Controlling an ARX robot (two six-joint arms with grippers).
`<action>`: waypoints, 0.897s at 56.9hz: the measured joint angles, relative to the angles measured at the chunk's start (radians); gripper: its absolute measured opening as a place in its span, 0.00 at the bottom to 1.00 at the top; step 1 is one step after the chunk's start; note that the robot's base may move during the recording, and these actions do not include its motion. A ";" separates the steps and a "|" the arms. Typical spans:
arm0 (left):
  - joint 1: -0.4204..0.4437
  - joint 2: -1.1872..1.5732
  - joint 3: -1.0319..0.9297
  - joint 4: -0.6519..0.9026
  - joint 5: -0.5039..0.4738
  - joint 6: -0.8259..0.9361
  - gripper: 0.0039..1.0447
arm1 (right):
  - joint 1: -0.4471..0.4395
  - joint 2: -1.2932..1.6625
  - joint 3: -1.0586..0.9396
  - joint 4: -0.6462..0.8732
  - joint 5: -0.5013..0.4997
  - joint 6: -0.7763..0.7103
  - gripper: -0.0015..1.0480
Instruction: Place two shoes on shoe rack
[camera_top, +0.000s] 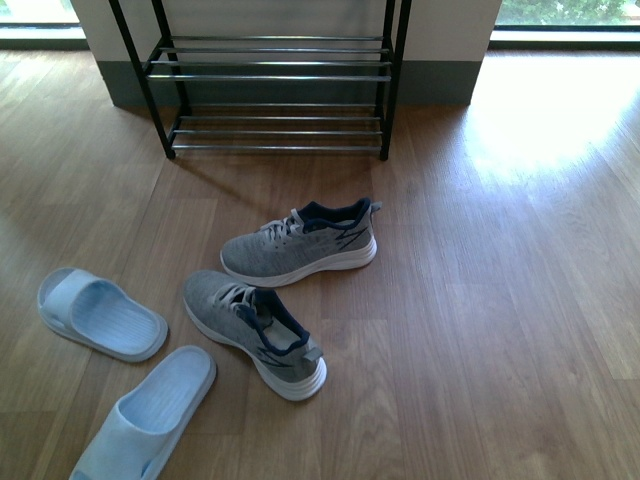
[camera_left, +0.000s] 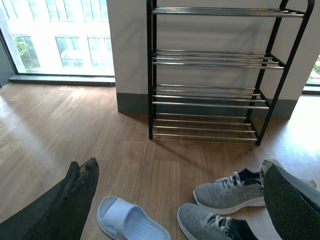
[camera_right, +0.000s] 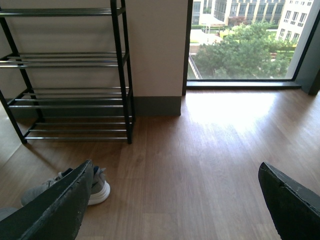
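Observation:
Two grey knit sneakers lie on the wood floor in front of the shoe rack: the far sneaker on its sole, toe pointing left, and the near sneaker angled beside it. Two pale blue slides sit at the left, the upper slide and the lower slide. Neither arm shows in the front view. My left gripper is open high above the floor, with one slide and both sneakers between its fingers. My right gripper is open over bare floor; a sneaker heel peeks beside one finger.
The rack stands against a white wall with a grey skirting. Floor-to-ceiling windows flank the wall. Sunlight glares on the floor to the right of the rack.

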 joint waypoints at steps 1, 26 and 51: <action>0.000 0.000 0.000 0.000 0.000 0.000 0.91 | 0.000 0.000 0.000 0.000 0.000 0.000 0.91; -0.183 0.613 0.163 0.004 -0.272 -0.713 0.91 | 0.000 0.000 0.000 0.000 -0.001 0.000 0.91; -0.283 2.041 0.636 0.359 -0.127 -0.803 0.91 | 0.000 0.000 0.000 0.000 -0.001 0.000 0.91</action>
